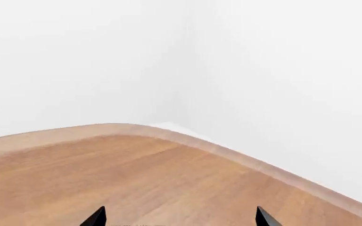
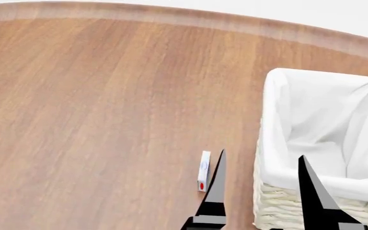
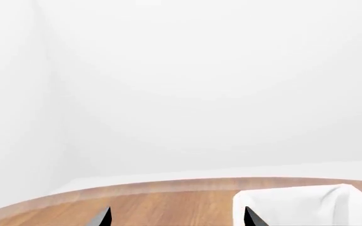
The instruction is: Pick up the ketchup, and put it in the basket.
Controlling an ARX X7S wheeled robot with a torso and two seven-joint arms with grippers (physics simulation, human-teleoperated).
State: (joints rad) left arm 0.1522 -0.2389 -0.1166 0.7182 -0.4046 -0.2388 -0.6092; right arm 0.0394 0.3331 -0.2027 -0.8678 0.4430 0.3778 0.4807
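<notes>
Ketchup: the small white item with a red end, just left of the right claw; its long axis runs near to far.
Basket (image 2: pixel 325 143): at the table's (image 2: pixel 107 120) right edge.
Right claw (image 2: pixel 260 179): spread, pinching nothing, tips straddling the basket's near-left corner.
Left claw (image 1: pixel 179 217): spread, nothing held, over bare wood facing a rounded far corner.
Nearer arm: the right.

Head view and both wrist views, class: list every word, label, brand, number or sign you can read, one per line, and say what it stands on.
No text can be read in any view.
Ketchup on the table: bluish print and a red mark, too small and blurred to read.
Basket: no label or print shows.
</notes>
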